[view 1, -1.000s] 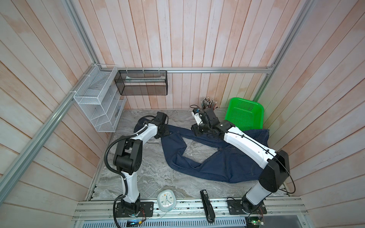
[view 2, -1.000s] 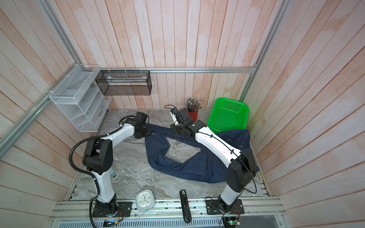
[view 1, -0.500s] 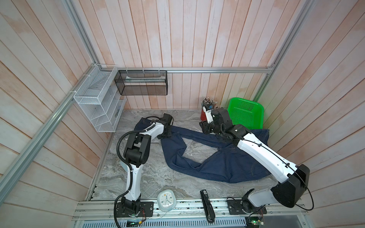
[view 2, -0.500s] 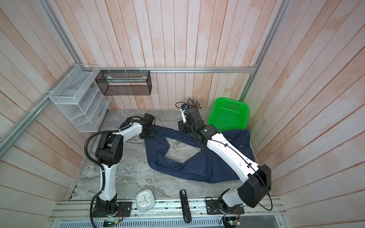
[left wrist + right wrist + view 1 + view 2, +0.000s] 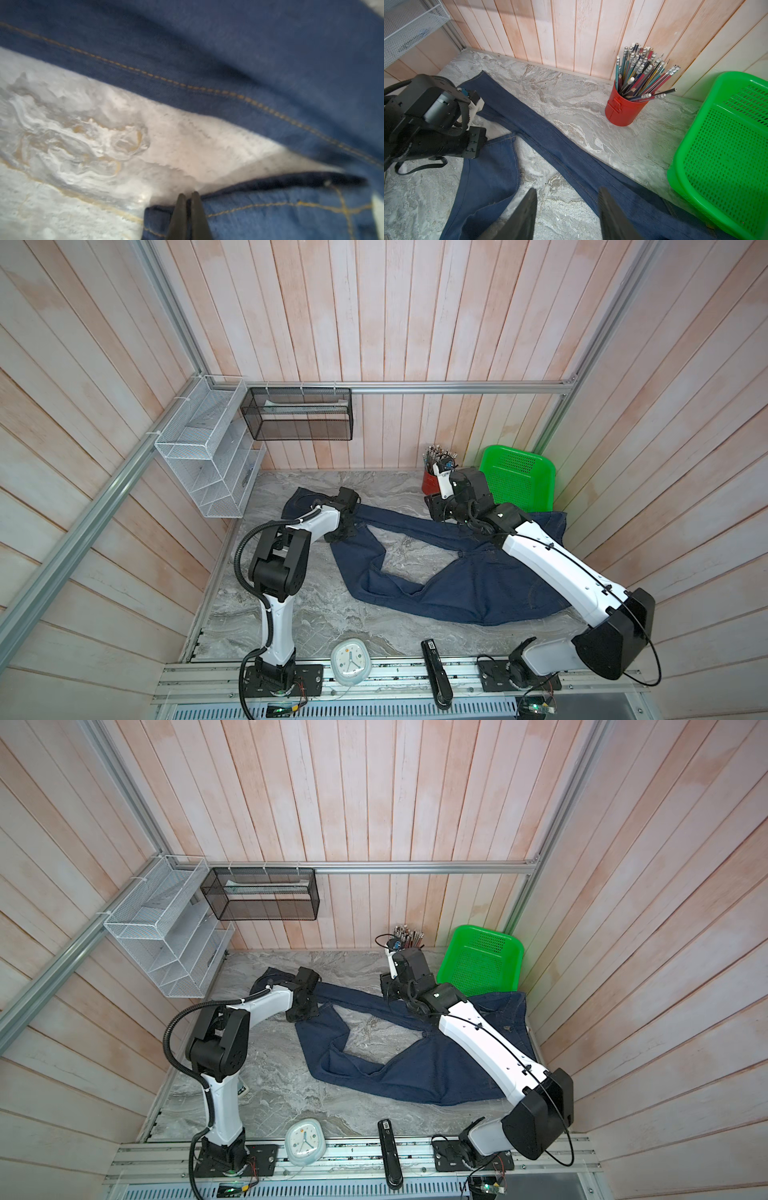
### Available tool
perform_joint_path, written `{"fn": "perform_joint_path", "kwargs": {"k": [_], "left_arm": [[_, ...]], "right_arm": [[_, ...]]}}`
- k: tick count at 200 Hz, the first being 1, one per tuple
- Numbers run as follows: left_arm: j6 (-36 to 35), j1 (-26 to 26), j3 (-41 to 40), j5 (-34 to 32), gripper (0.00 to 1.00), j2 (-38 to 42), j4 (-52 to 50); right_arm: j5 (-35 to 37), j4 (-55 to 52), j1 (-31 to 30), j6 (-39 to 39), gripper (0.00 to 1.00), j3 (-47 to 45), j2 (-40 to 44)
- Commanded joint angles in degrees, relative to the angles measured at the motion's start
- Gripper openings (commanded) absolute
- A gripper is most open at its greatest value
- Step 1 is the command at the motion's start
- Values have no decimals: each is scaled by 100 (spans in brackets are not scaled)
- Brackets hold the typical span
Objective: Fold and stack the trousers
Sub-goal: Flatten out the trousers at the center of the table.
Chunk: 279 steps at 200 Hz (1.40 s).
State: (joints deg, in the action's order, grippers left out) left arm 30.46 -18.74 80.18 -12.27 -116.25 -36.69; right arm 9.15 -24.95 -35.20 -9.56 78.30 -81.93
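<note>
While the left gripper point(image 5: 188, 199) sits pinched shut at a leg hem, lift slow and check it actually caught denim. The trousers point(image 5: 457, 589) sprawl across the worktop point(image 5: 291, 614), waist by its right edge; right gripper point(image 5: 567, 189) hangs open above 1 leg.

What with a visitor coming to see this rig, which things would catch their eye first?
Dark blue jeans sprawl across the marble table, legs splayed apart. The left pincer is shut on one leg's hem, while the right pincer hangs open over the other leg. A bright green basket leans in the far corner beside a red tin of pencils.
</note>
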Motion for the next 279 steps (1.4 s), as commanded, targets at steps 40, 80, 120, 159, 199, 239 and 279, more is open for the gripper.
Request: {"fn": "perform_joint_path", "kwargs": {"k": [40,80,120,159,199,239,279], "left_arm": [[1972,1978,-2183,-126,0,2667,-540],[2465,2944,-2736,7,0,3764,-777],[2066,3176,-2617,732,26,3310,-655],[1864,3082,-2366,979,54,3456,-825],[1418,2389,-1492,1341,57,2975,-280],[1020,2277,-59,1108,61,1583,-45],[528,2322,1527,806,60,107,-336]], "right_arm": [[60,129,95,-111,49,-149,233],[179,70,376,-342,49,-205,265],[306,-63,760,-774,49,-410,349],[838,-592,1307,-1638,50,-764,574],[540,-450,1749,-2182,50,-1430,555],[277,-170,1756,-2221,49,-1643,293],[-169,-4,1754,-2164,49,-1655,270]]}}
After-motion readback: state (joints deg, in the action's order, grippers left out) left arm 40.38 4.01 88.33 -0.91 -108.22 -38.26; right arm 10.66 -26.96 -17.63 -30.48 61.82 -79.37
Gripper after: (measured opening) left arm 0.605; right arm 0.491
